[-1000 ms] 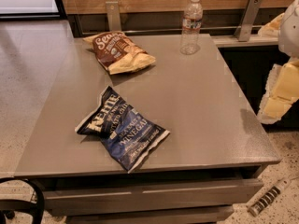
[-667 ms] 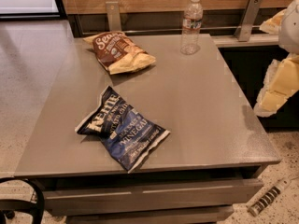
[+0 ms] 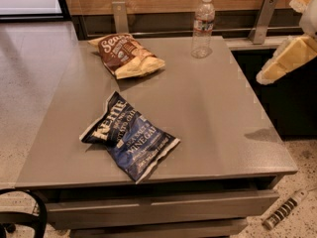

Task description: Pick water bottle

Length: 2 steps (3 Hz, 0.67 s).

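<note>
At one o'clock the water bottle (image 3: pixel 203 26) is showing clear ribbed plastic, a white cap and a pale red-printed band. The gripper (image 3: pixel 285 61), at two o'clock, is showing cream-yellow. The blue chip bag (image 3: pixel 129 138) is wearing white lettering, the brown chip bag (image 3: pixel 126 53) tan, on the grey table (image 3: pixel 223 123).

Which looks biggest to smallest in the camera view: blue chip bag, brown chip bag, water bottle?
1. blue chip bag, though it lies nearest the camera
2. brown chip bag
3. water bottle
The tool hangs at the right edge, beyond the table, apart from the bottle.
</note>
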Each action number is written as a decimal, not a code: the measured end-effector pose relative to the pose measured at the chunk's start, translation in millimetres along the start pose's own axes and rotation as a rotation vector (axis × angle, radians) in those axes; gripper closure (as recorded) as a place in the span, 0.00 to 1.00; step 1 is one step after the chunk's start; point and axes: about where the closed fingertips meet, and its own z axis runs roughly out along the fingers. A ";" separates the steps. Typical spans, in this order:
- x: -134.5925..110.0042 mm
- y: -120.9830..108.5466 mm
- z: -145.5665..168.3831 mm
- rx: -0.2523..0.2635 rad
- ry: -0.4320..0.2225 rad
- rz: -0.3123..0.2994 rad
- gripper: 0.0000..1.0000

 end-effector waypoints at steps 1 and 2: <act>-12.9 -32.2 27.1 0.042 -0.138 0.064 0.00; -26.1 -51.0 57.3 0.023 -0.255 0.133 0.00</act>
